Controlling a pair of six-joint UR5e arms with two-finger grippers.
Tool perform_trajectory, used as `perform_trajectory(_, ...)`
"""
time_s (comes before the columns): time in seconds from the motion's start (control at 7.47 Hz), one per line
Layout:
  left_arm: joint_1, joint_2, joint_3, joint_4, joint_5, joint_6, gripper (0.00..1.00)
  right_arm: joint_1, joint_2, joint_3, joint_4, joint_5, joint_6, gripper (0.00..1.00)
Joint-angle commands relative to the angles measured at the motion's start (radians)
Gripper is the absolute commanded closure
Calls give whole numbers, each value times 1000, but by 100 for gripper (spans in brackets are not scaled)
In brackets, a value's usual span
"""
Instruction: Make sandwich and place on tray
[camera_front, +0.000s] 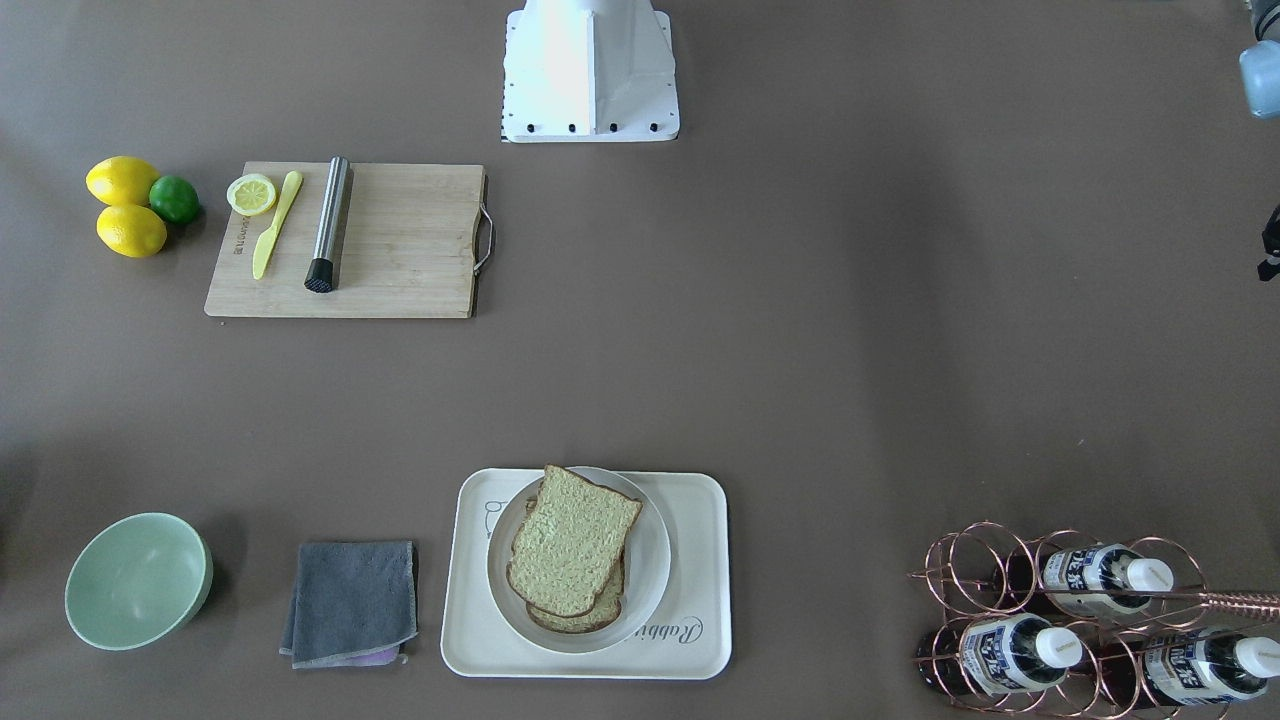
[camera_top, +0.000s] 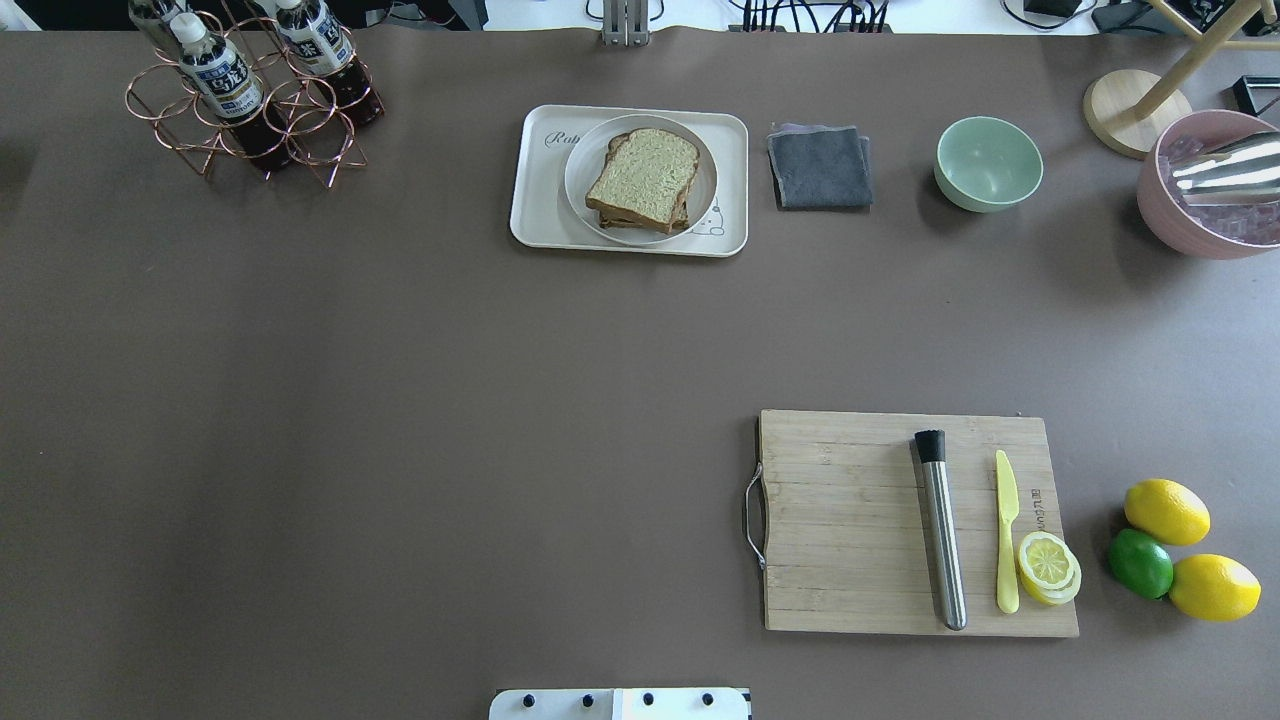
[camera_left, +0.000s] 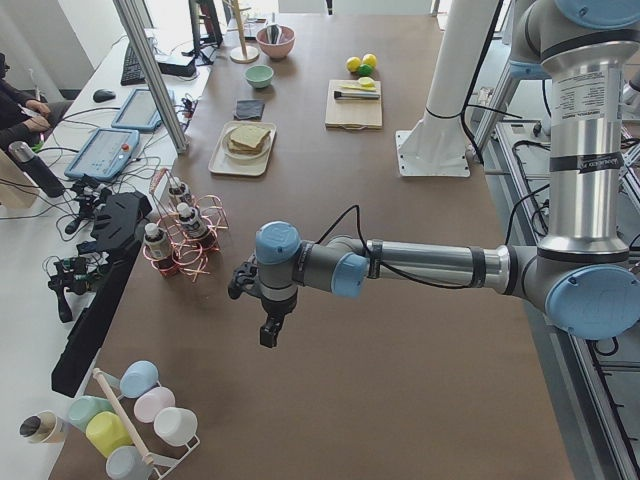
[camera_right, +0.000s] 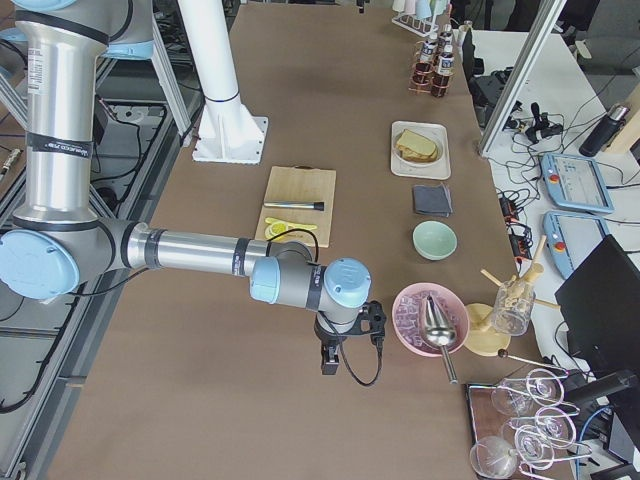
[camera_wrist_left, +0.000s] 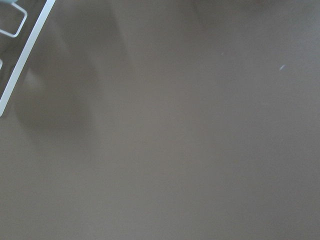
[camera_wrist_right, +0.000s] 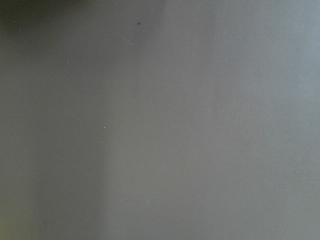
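Note:
The sandwich is two stacked brown bread slices on a round white plate, which sits on the cream tray at the table's far middle. No egg shows; whether one lies between the slices is hidden. It also shows in the front view on the tray. My left gripper hangs over bare table at the left end, near the bottle rack. My right gripper hangs over bare table at the right end, near the pink bowl. Both show only in side views, but they are open.
A wooden cutting board holds a steel muddler, a yellow knife and a lemon half. Two lemons and a lime lie beside it. A grey cloth, green bowl, pink bowl and bottle rack line the far edge.

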Motion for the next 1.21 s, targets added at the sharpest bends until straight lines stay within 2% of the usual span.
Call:
perform_trajectory(0.0, -43, -1, 8, 85, -1, 66, 2, 1, 1, 0, 0, 1, 0, 0)
perform_trajectory(0.27, -84, 8, 17, 96, -9, 51, 2, 1, -1, 0, 0, 1, 0, 0)
perform_trajectory(1.07, -84, 28, 27, 96, -9, 51, 1, 1, -2, 3, 0, 3, 0, 0)
